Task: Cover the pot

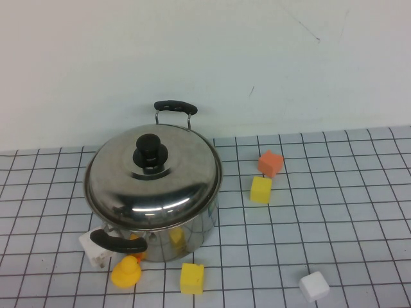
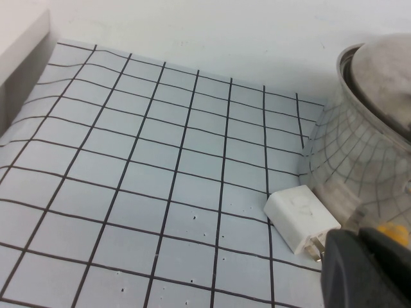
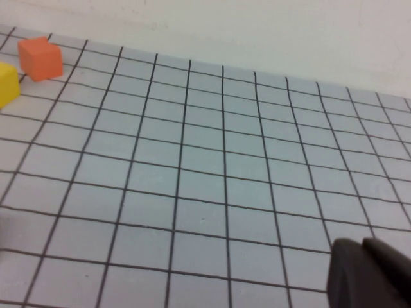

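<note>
High view shows the pot (image 1: 168, 226) standing upright on the gridded table (image 1: 334, 212), left of the middle and toward the far side. The domed lid (image 1: 154, 179) with its black knob (image 1: 150, 152) sits on top of it and closes the opening all around, so the pot is already covered. The pot is round, so the only long line it has goes through its two black handles: the far handle (image 1: 175, 106) points toward the wall, and the near handle (image 1: 117, 241) points toward the robot and a little to its left.

Close to the near handle lies a white charger plug (image 1: 94, 249), and just beside it a yellow duck (image 1: 126, 271). A yellow block (image 1: 192, 278) lies in front of the pot. To the right of the pot, a second yellow block (image 1: 261, 189) and an orange block (image 1: 270, 163) lie near each other, and a white block (image 1: 314, 286) is well apart at the near right.

Neither arm appears in the high view. In the left wrist view, only a dark part of the left gripper (image 2: 366, 269) shows at the edge, next to the charger plug and the pot wall; I cannot tell if it is open or closed. In the right wrist view, a dark corner of the right gripper (image 3: 369, 273) shows over bare table, well apart from the blocks; its state I cannot tell either.
</note>
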You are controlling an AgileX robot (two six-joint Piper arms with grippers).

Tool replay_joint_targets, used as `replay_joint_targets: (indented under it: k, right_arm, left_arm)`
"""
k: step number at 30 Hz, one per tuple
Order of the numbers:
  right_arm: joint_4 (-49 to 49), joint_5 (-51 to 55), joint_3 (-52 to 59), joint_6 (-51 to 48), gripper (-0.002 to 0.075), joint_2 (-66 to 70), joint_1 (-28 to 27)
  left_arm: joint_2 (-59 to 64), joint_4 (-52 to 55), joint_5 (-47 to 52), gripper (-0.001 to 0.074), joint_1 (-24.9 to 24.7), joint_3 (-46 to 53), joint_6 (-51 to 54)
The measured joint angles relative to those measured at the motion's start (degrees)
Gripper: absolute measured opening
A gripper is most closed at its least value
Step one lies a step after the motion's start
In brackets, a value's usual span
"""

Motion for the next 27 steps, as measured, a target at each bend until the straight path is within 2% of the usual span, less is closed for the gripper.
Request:
replay_joint_targets:
  k: [5, 27]
  right_arm:
    - [-0.4, 0.0, 0.0, 3.1, -0.0002, 0.0, 3.1]
    - [-0.4, 0.0, 0.0, 3.9, -0.0002, 0.0, 3.6]
  left_arm:
    - [0.0, 0.0, 0.0, -0.0003, 0.0, 0.0, 0.0]
    - [0.0, 0.0, 0.0, -0.0003, 0.0, 0.0, 0.0]
